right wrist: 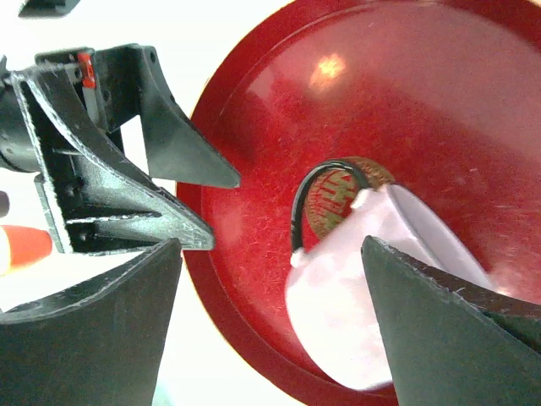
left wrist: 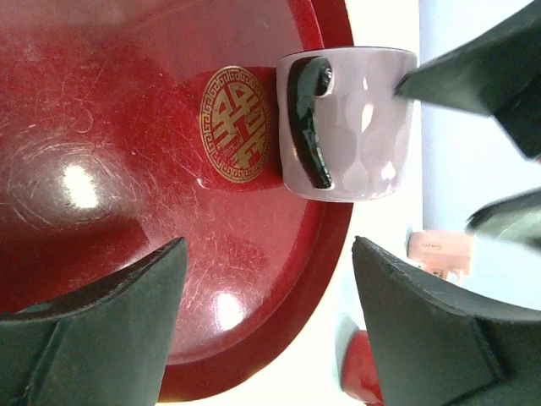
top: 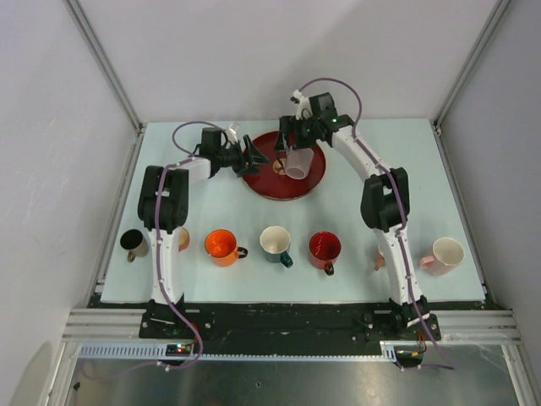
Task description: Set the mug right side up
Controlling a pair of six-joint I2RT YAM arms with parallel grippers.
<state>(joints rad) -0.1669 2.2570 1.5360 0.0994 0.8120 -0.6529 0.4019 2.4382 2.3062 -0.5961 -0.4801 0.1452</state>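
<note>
Red round glossy tray (top: 279, 188) carries the pale lilac mug with a black handle (top: 297, 167). From above, the right gripper (top: 290, 150) hides its top, and the left gripper (top: 256, 158) sits at the tray's left rim.

Left wrist: its own jaws gape wide and empty. One right fingertip (left wrist: 456, 80) meets the mug's far end.

Right wrist: jaws spread wide with the mug between them, partly covered. Which end is up is unclear.

Top view is getting even, diffuse overhead light. The table (top: 355, 245) is reading pale and sharp, with only soft, short shadows sitting under the arms. Wrist views are clipping, and the table is blowing out to white beside the red plate (left wrist: 101, 101). Two glare spots are bouncing off the plate's gloss in left wrist, one in right wrist. The lilac mug (right wrist: 338, 313) is washing out. The right gripper's fingers (right wrist: 93, 338) are going soft.
</note>
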